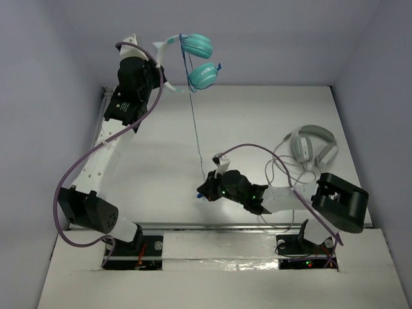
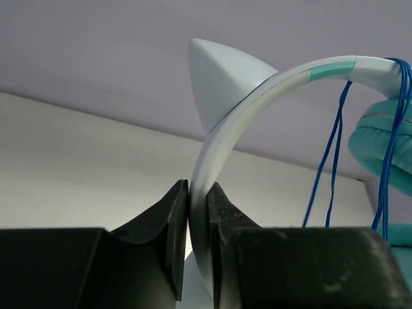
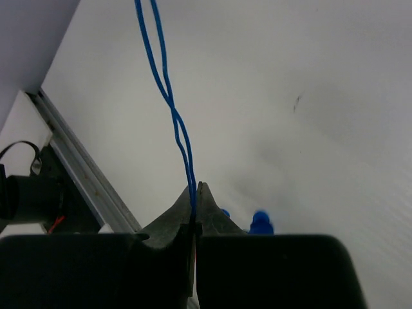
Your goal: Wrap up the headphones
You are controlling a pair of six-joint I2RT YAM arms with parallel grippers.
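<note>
Two sets of headphones are in view: the teal headphones [image 1: 196, 46], with two earcups [image 1: 205, 75], hang at the upper middle of the top view, their white headband [image 2: 257, 87] pinched between the fingers of the left tool [image 2: 197, 193]. One grey set [image 1: 313, 145] lies on the surface [image 1: 257, 116] at the right. One blue cord [image 1: 195, 129] runs straight down from the earcups to the right tool [image 3: 195, 193] near the centre, whose jaws are pressed together on two strands of it.

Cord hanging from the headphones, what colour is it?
Blue cord, clearest in right wrist view.
</note>
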